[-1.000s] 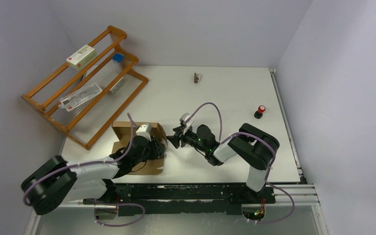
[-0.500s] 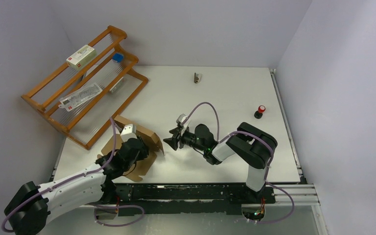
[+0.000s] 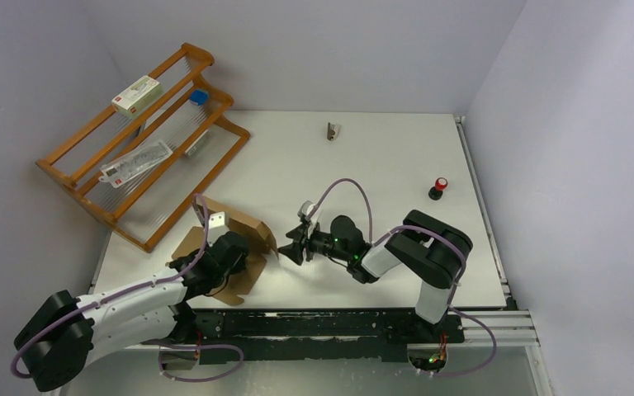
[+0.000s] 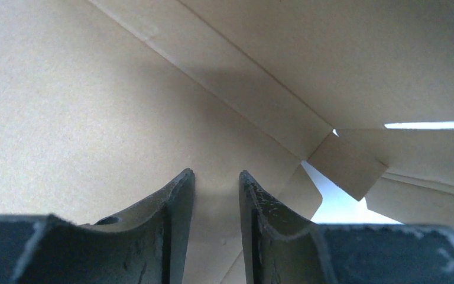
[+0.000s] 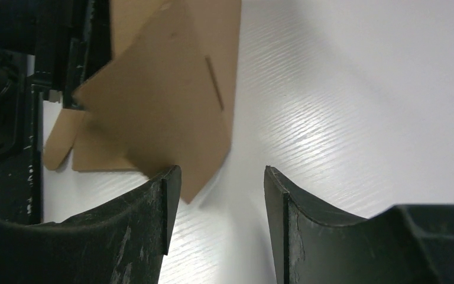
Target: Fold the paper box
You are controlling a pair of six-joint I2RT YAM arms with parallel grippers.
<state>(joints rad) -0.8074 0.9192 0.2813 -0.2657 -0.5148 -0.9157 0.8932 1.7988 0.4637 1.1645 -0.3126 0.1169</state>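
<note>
Paper box (image 3: 248,227) turned askew since a second ago; both grippers open, neither clamped on it.
The box lies on the table (image 3: 363,165) just past the near end of the wooden rack (image 3: 201,56). A second ago it sat square to the table edge; it now stands cornerwise, one flap raised on the side away from the rack. The left gripper (image 4: 216,174) is inside the box, its jaws a narrow gap apart with bare cardboard behind them and nothing between. The left arm has swung in lower and closer to the rack side. The right gripper (image 5: 221,171) has come closer, on the box's side away from the rack; its jaws stand well apart, and a box corner lies just in front of one finger.
</note>
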